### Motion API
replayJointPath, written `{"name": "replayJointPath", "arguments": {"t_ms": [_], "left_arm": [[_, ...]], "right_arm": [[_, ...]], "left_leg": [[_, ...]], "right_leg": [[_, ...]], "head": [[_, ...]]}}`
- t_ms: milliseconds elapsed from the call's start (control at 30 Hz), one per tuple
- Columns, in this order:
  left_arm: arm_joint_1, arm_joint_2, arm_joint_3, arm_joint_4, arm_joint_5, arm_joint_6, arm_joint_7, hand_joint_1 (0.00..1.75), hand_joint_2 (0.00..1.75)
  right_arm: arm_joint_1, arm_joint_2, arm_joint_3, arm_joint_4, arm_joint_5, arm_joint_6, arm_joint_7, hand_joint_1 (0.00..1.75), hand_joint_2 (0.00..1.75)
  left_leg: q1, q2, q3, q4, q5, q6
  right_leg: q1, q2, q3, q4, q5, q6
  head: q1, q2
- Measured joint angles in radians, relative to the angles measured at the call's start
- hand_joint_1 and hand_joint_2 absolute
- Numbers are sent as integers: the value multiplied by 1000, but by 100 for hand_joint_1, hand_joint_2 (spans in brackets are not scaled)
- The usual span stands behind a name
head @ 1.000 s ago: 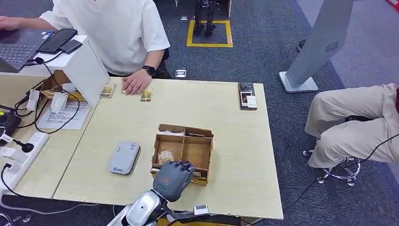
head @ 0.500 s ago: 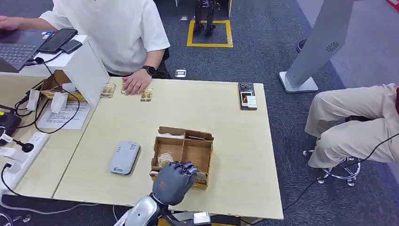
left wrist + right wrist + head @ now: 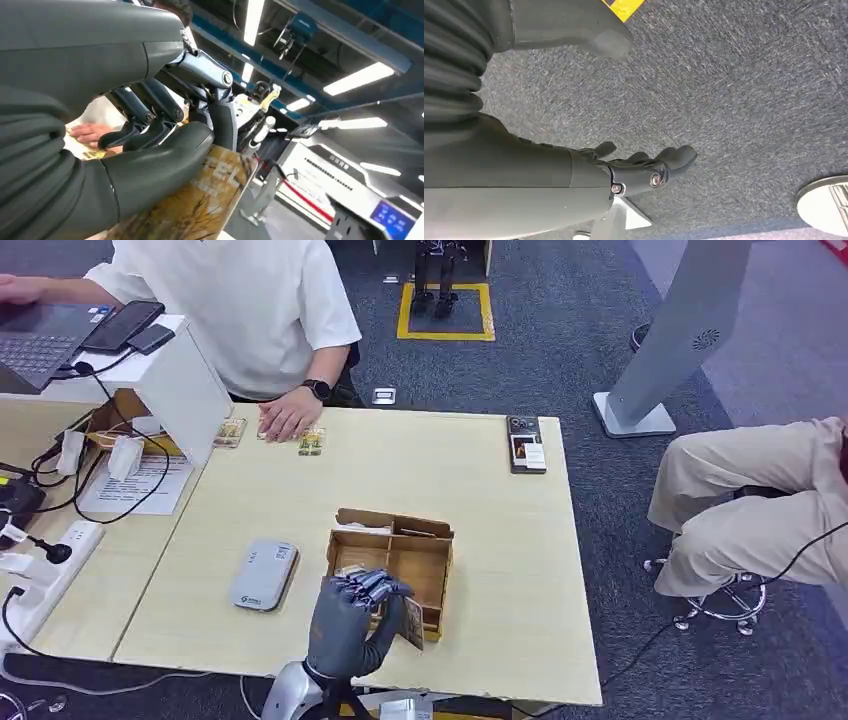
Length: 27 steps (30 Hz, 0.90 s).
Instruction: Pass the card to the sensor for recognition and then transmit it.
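Observation:
My left hand (image 3: 352, 620) hovers over the near edge of the cardboard box (image 3: 432, 562) and pinches a yellowish card (image 3: 411, 622) between thumb and fingers. In the left wrist view the card (image 3: 200, 205) stands out past the thick thumb (image 3: 160, 167). The grey card sensor (image 3: 264, 575) lies flat on the table left of the box. My right hand (image 3: 644, 167) hangs above grey carpet, fingers apart, nothing in it.
A person in a white shirt sits at the far side, one hand (image 3: 288, 416) on the table beside two cards (image 3: 311, 441). A phone (image 3: 526, 443) lies far right. Cables and a power strip (image 3: 45, 562) line the left. Another seated person's leg (image 3: 750, 500) is at right.
My left hand has risen out of the box and turned, lifting a card with it; earlier it was at the narrow slot along the box's near edge.

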Motion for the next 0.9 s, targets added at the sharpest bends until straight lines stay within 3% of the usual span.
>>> {"name": "replayJointPath", "arguments": {"t_ms": [267,433,667,900], "left_arm": [[31,-41,83,-29,144,0,-87,175,175],[36,-58,120,-35,224,-2,-79,175,175],[20,-82,188,-40,495,-43,-74,175,175],[-33,-94,245,-40,660,-92,-98,175,175]], "right_arm": [[0,0,0,-2,-8,0,3,0,175],[0,1,0,-6,-12,0,6,0,175],[2,5,0,-16,-7,0,7,0,175],[2,5,0,-17,11,0,6,0,175]], "left_leg": [[0,0,0,0,0,0],[0,0,0,0,0,0],[0,0,0,0,0,0],[0,0,0,0,0,0]], "right_leg": [[0,0,0,0,0,0],[0,0,0,0,0,0],[0,0,0,0,0,0],[0,0,0,0,0,0]], "head": [[0,0],[0,0],[0,0],[0,0]]}}
